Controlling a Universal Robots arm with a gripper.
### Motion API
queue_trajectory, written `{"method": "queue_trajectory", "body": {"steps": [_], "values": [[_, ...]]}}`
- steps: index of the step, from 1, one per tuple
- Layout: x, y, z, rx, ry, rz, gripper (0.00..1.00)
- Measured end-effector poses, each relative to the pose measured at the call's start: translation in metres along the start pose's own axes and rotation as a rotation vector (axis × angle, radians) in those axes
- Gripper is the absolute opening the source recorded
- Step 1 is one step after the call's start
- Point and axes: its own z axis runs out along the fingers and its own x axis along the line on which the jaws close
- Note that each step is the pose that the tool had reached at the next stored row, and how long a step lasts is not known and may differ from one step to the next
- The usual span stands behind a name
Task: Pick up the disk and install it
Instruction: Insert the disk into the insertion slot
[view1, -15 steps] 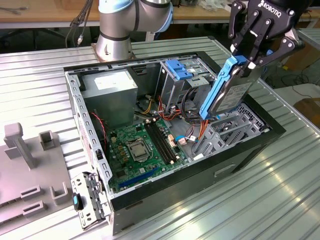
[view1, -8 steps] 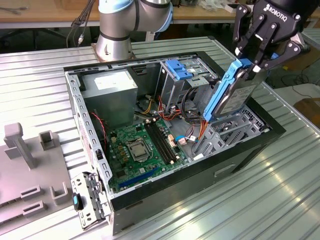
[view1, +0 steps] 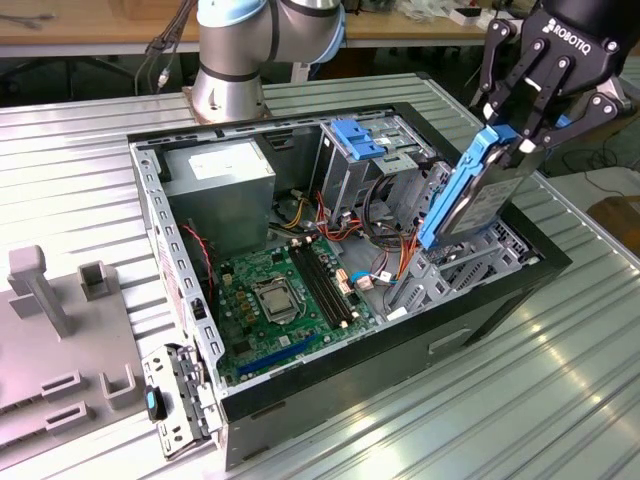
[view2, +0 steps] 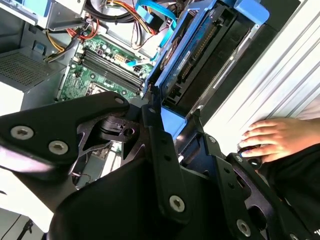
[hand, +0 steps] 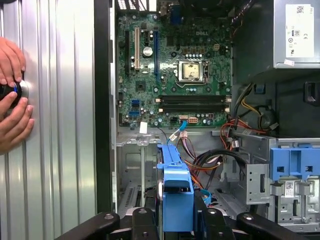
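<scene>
1. Gripper (view1: 512, 138), upper right in the exterior view, clamps the disk (view1: 470, 195) by its upper end.
2. Disk tilts above the drive bay (view1: 470, 262) of the computer case (view1: 400, 352): installing is underway.
3. Seating likely needs alignment with the bay.

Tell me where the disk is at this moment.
The disk is at the exterior view's right, held tilted by the gripper over the open computer case, its lower end near the cables.

Hand (view1: 513, 137) bears white lettering; power supply (view1: 228, 212) carries a label (view1: 214, 166).
</scene>
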Motion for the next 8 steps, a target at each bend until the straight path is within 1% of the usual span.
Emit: {"method": "queue_trajectory", "body": {"steps": [4, 6, 8], "values": [[0.0036, -0.0009, 0.0008, 0.0001, 0.0023, 0.0, 0.37], [0.0064, -0.0009, 0.001, 0.0, 0.0024, 0.0, 0.37], [0.0073, -0.0009, 0.0011, 0.0001, 0.0025, 0.0, 0.37]]}}
